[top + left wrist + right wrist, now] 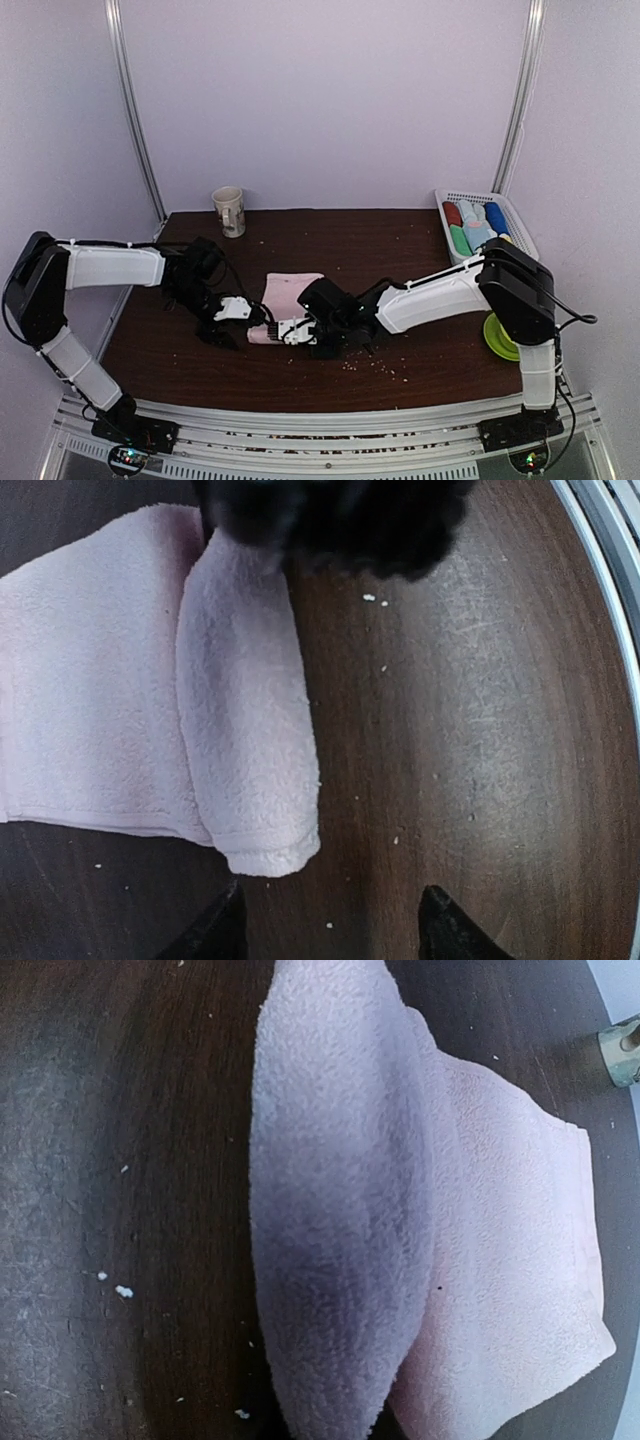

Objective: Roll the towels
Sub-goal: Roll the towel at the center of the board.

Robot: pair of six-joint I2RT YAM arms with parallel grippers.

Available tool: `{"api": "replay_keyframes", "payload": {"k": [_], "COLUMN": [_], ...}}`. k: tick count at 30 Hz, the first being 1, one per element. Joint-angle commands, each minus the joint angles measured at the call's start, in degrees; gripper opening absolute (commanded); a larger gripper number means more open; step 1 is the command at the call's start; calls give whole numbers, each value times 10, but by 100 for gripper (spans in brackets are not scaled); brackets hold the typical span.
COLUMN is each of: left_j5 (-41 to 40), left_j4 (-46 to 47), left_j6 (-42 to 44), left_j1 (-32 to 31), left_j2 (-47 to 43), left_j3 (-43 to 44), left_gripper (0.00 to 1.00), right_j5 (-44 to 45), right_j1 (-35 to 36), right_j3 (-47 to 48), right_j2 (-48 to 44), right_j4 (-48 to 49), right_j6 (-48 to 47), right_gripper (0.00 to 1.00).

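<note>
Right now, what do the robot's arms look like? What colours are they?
The left arm and right arm have white tube-shaped shells joined by chunky black joints. Thin black cables loop along them. The left end effector has two dark pointed fingers.

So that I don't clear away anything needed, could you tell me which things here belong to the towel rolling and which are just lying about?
For the job: pink towel, partly rolled; rolled towels in the basket.
Lying about: mug; green round dish, partly hidden; crumbs.
</note>
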Motion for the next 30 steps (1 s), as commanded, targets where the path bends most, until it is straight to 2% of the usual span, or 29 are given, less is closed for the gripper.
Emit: {"api": "replay_keyframes", "payload": {"k": [1, 8, 12, 20, 30], "left_j5": [-27, -38, -47, -122, -195], "left_j4": [128, 275, 331, 467, 618], "left_j6": [-15, 25, 39, 52, 67], "left_j1": [4, 4, -1, -55, -124], "left_j2": [-75, -193, -223, -221, -168], "left_j3": [-64, -186, -231, -298, -338], "left_gripper": [59, 55, 52, 51, 48], "right_j5": [-107, -219, -274, -349, -396], "right_j1": [-18, -55, -75, -94, -117], "right_j3": [35, 98, 147, 230, 260], "right_j2": [45, 84, 116, 163, 182], "right_j4": [-126, -206, -265, -360, -398], "right_j6": [61, 102, 115, 122, 149], "right_gripper": [0, 0, 0, 0, 0]}}
